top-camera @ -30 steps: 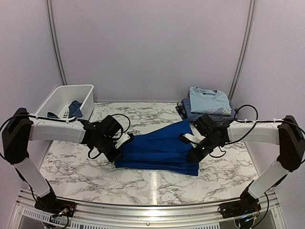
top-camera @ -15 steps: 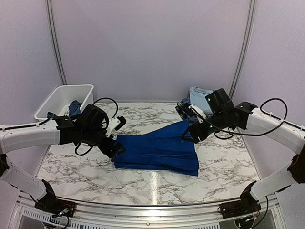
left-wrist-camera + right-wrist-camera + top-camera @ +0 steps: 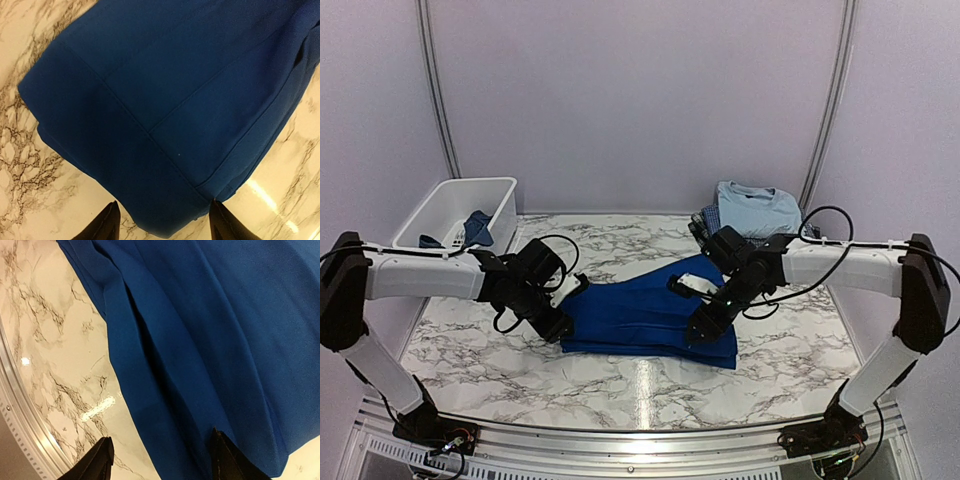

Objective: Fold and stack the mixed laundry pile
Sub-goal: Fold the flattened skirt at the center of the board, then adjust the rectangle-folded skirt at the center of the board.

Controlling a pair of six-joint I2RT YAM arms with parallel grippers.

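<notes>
Royal-blue cloth garment (image 3: 650,318) lies part-folded mid marble table (image 3: 620,385). My left end effector (image 3: 162,222), right end effector (image 3: 160,460) both spread, empty, over its ends. Folding step; next, pinch edges evenly.

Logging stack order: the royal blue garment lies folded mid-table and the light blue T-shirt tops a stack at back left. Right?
No: the top external view shows the light blue T-shirt topping the stack at back right. The royal blue garment is folded mid-table.
</notes>
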